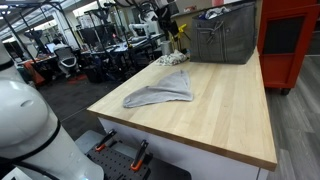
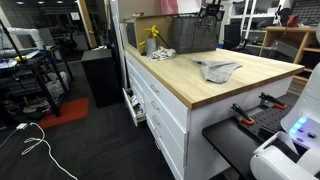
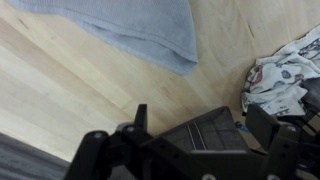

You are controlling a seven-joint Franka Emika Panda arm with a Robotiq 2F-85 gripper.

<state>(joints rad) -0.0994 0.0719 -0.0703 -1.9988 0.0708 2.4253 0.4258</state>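
My gripper (image 3: 203, 120) is open and holds nothing; its two dark fingers (image 3: 140, 118) stand wide apart. It hangs high over the wooden table (image 1: 230, 110), above a crumpled grey cloth (image 1: 160, 90) that fills the top of the wrist view (image 3: 130, 30). Both exterior views show the gripper (image 1: 165, 18) (image 2: 210, 12) as a dark shape well above the cloth (image 2: 218, 70). Through the gap between the fingers in the wrist view, a dark mesh basket (image 3: 205, 135) shows on the table beyond. A patterned rag (image 3: 285, 70) lies to the right.
The mesh basket (image 1: 225, 35) (image 2: 185, 35) stands at the table's far end, with the patterned rag (image 1: 175, 60) and a yellow item (image 2: 152, 38) beside it. A red cabinet (image 1: 290, 40) stands behind. Orange-handled clamps (image 1: 140, 152) sit below the table's near edge.
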